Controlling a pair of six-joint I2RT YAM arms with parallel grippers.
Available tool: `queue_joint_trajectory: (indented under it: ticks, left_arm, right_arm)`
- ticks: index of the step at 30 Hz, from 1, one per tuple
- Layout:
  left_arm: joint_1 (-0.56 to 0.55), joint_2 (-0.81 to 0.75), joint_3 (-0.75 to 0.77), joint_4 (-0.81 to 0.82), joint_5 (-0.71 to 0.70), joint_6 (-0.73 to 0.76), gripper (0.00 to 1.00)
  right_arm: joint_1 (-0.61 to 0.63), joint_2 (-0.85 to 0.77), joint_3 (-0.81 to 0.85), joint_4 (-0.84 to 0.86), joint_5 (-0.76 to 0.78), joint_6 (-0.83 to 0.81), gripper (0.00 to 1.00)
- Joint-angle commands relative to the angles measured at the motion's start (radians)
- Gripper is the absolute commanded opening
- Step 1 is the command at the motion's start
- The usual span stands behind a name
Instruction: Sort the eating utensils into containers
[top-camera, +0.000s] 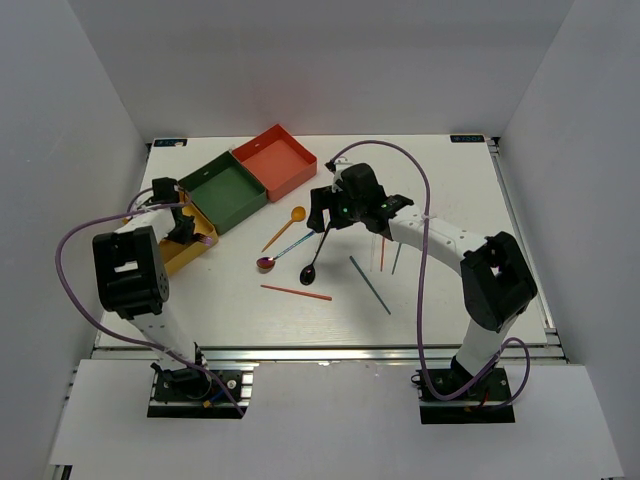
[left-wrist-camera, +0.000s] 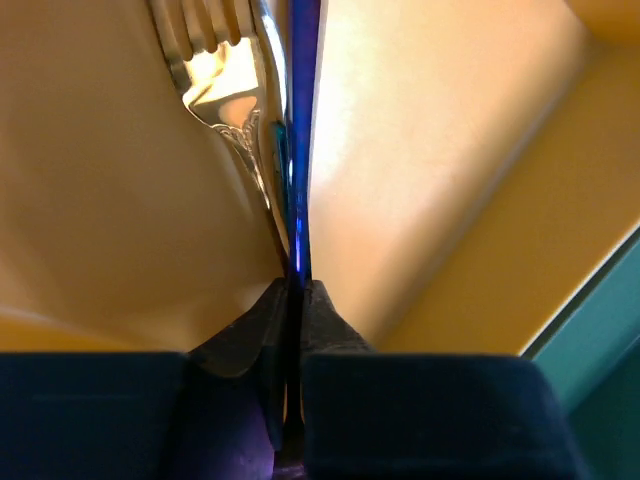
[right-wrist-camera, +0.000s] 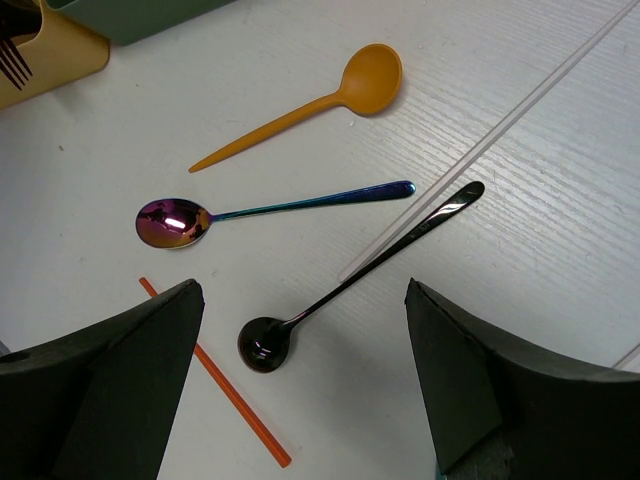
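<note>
Utensils (top-camera: 285, 253), in part still loose on the counter (top-camera: 450, 200).

- Left tool (left-wrist-camera: 297, 290): clamped tight on an iridescent piece (left-wrist-camera: 300, 150), held edge-on. It is a fork. It hangs ahead of the tool inside the yellow box (left-wrist-camera: 430, 150), close beside a fork (left-wrist-camera: 230, 90) that lies there.
- Right tool (right-wrist-camera: 303, 300): spread wide and holding nothing, poised above the counter.
- Black spoon (right-wrist-camera: 350, 280): directly under the right tool, between its fingers, with the bowl nearer the tool and the handle running away from it.
- Silver chopstick (right-wrist-camera: 480, 150): alongside the black spoon's handle, touching or just beside it; which cannot be told.
- Iridescent spoon (right-wrist-camera: 270, 210) and gold spoon (right-wrist-camera: 300, 110): ahead of the right tool, toward its left finger.
- Red chopstick (right-wrist-camera: 215, 375): passes close by that left finger.

Hazards, as judged:
- The right tool may catch the silver chopstick together with the black spoon, so that two kinds are lifted at once.
- The spoon's thin handle lies flat on the counter, so the fingers may skid over it or tip the bowl up.
- The left finger may land on the red chopstick and flick it aside.
- On release, the iridescent piece may snag the fork or lean on the box wall.
</note>
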Motion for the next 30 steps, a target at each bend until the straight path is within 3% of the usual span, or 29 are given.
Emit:
queue_joint_trajectory:
  ticks: [1, 8, 22, 25, 30]
  left_arm:
    - [0.007, -0.037, 0.012, 0.010, 0.006, -0.002, 0.14]
    - [0.015, -0.124, 0.050, -0.031, -0.043, 0.008, 0.09]
    - [0.079, -0.117, 0.094, -0.056, -0.088, 0.021, 0.13]
    - [0.082, -0.103, 0.084, -0.033, -0.079, 0.011, 0.23]
    - [0.084, -0.079, 0.065, 0.023, -0.039, 0.005, 0.59]
  right_arm:
    - [-0.002, -0.046, -0.007, 0.008, 0.015, -0.020, 0.87]
    - [-0.005, -0.047, -0.002, 0.010, 0.013, -0.016, 0.87]
    - [-0.004, -0.048, -0.004, 0.016, -0.013, -0.005, 0.86]
    - [-0.004, -0.051, -0.005, 0.014, -0.011, -0.005, 0.86]
    - [-0.005, -0.065, -0.020, 0.022, -0.013, -0.005, 0.86]
